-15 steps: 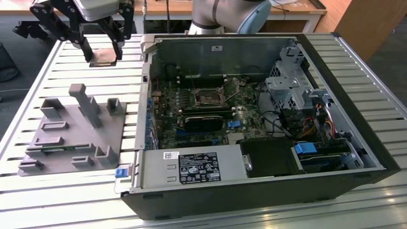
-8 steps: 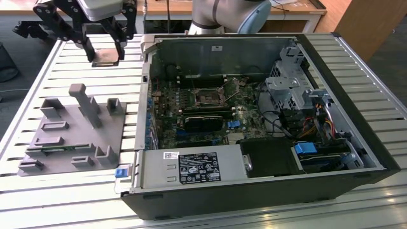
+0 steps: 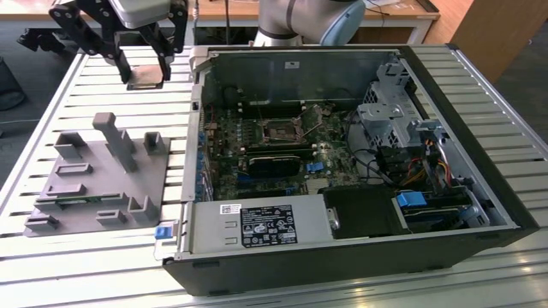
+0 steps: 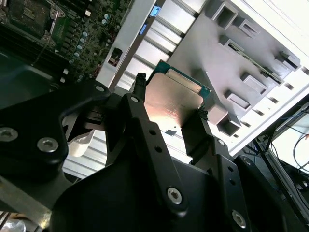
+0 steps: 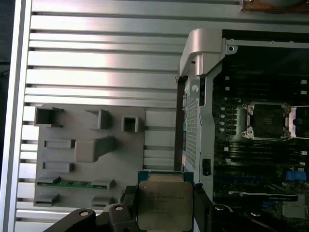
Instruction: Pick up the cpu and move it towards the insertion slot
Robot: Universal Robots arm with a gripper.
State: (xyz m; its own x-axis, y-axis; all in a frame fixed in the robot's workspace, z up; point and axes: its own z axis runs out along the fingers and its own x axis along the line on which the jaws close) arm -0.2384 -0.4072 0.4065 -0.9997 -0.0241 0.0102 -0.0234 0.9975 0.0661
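Gripping cpu (image 5: 165, 205) btwn fingers (image 4: 136, 92) (lower edge hidden), well apart from insertion slot (image 3: 282, 128).

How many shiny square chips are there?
1. The cpu is held in the gripper, up above the slatted table, between the grey fixture and the open computer case. Others may be hidden.
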